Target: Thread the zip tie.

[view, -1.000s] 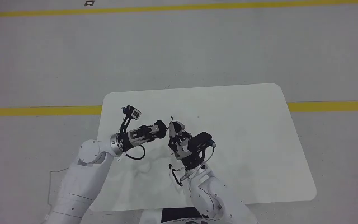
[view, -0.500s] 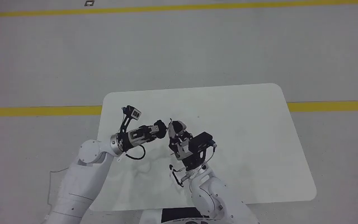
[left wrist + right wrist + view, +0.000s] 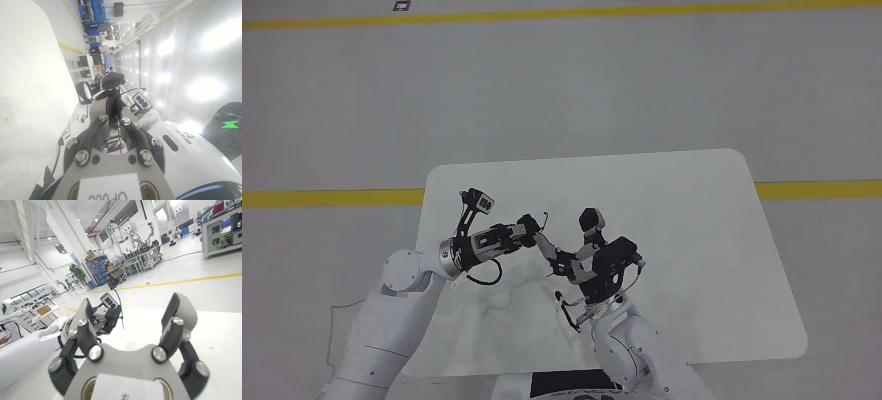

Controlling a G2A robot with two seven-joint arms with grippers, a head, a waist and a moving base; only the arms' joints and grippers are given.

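Zip tie (image 3: 122, 318) pinched fast in the left tool (image 3: 113, 100), the spread right tool (image 3: 131, 304) beside it should grip its tail squarely.

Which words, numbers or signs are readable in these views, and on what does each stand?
White glossy shell: a dark brand word, not quoted here.
Left wrist's white paper label: upside-down characters, cut off, unreadable.
Right wrist's white paper label: cut off, unreadable.
Black wrapped part: green bow-tie sign, no letters.
Blue wall poster: too small.
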